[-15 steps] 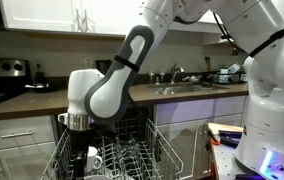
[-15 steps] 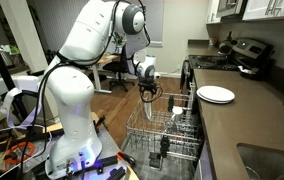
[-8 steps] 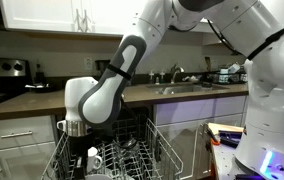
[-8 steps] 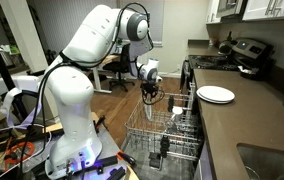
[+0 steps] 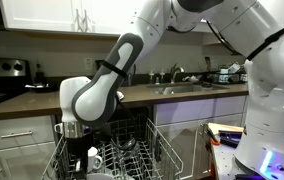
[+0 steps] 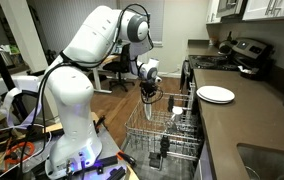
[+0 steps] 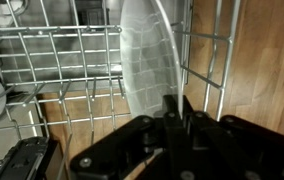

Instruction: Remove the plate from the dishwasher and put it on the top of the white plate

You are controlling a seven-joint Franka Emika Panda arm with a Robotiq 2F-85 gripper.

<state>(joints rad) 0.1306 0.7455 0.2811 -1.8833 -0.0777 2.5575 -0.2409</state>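
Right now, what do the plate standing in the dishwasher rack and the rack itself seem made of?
The plate: pale grey-white, smooth, glossy and opaque in the wrist view, so perhaps glazed ceramic; plastic cannot be ruled out. The dishwasher rack: thin pale rods in a grid, likely coated metal wire.

In an exterior view the camera faces the end effector (image 5: 74, 130) across the dishwasher rack (image 5: 132, 155), with the bench (image 5: 42, 100) behind. In an exterior view (image 6: 149, 93) from farther off, it sees both side-on. The wrist view sits just behind the end effector (image 7: 177, 100), close on the same rack (image 7: 62, 70).
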